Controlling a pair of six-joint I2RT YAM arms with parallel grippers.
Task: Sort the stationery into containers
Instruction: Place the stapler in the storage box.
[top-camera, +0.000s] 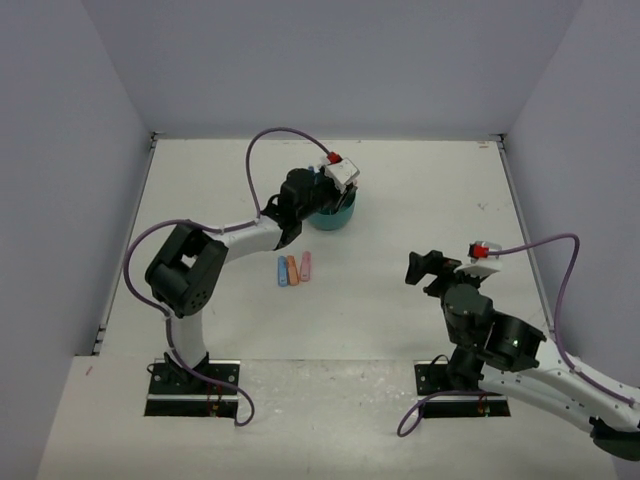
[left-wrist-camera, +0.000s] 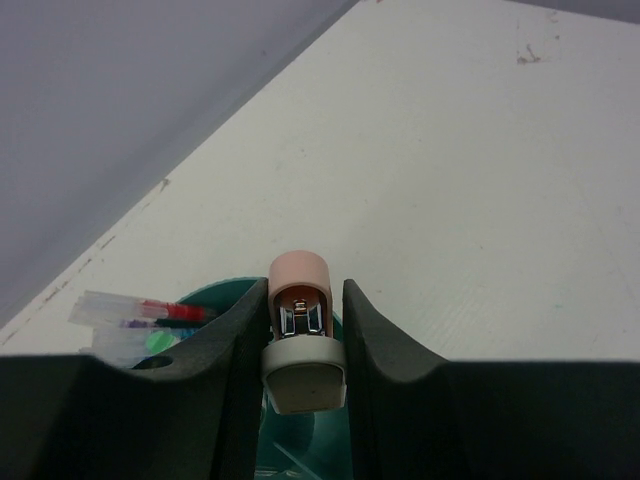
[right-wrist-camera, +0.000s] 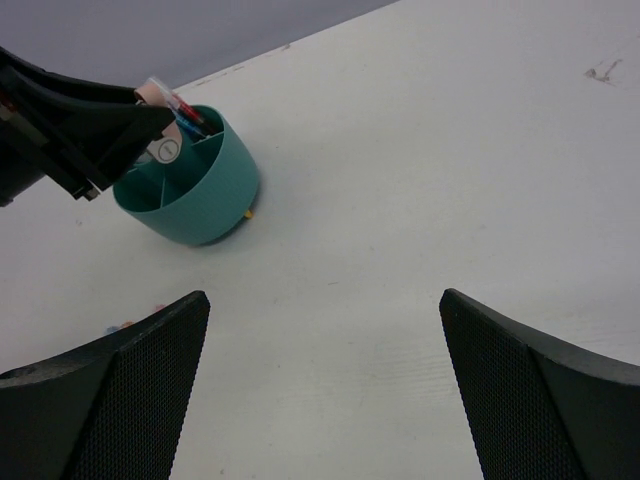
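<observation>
Teal organiser (top-camera: 335, 218) stands upright on the white table (top-camera: 420, 190), at the far centre, slightly left. Its dividers show in the right wrist view. Several thin pens (left-wrist-camera: 150, 311) with red and darker caps stand in one far compartment, leaning out over the rim.

Left gripper (top-camera: 338, 180) is directly above the organiser. Its fingers are closed tight on a stubby pink-capped item (left-wrist-camera: 298, 274) with a white lower end, held clear of the table. The exact compartment beneath it cannot be determined.

Three markers lie on the table near the organiser, on its near-left side, roughly parallel: blue marker (top-camera: 283, 271), orange marker (top-camera: 292, 269), pink marker (top-camera: 305, 265). Whether they touch cannot be determined.

Right gripper (top-camera: 427, 267) is well apart, to the near right of the organiser, fingers spread wide and holding nothing. It faces the organiser.
</observation>
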